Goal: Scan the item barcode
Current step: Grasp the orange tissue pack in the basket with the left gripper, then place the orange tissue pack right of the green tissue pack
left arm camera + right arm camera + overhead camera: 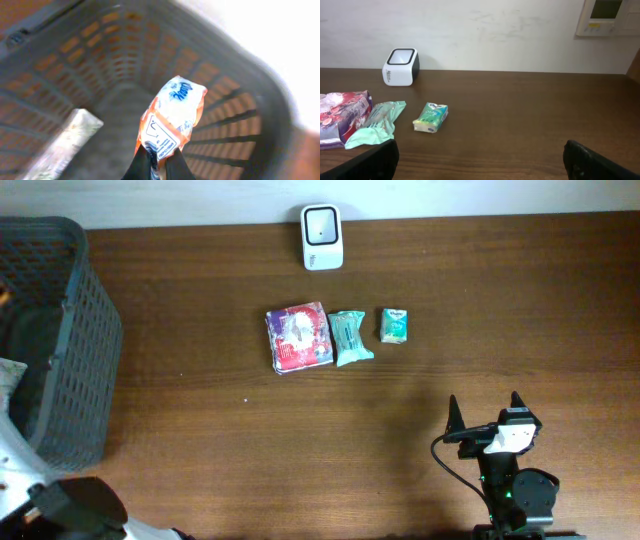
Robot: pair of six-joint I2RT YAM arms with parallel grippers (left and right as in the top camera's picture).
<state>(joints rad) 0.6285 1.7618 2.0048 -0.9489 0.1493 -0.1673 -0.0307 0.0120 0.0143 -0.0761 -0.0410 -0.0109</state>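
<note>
Underneath everything, a brown wooden table (300, 430). Far left of the scanner (322, 237), a dark mesh basket (85, 330), deep enough to serve as the stock bin. Down inside that basket, the left gripper (159, 166), jaws pinched together on the lower end of an orange-and-white packet (172, 115). Gripped at the end, probably to leave the printed face bare for reading. Lower in the basket, apart from the packet, a silvery wrapped item (65, 142). Well in front and to the right of the scanner, the right gripper (485, 408), jaws spread wide, empty, parked clear of the likely route. Just in front of the scanner, in a row within easy reach of it: a red packet (298, 338), a teal packet (349, 337), a small green pack (395, 326). Scanner window turned upward, so likely next: lifting out, carrying across, turning the barcode down toward it.
</note>
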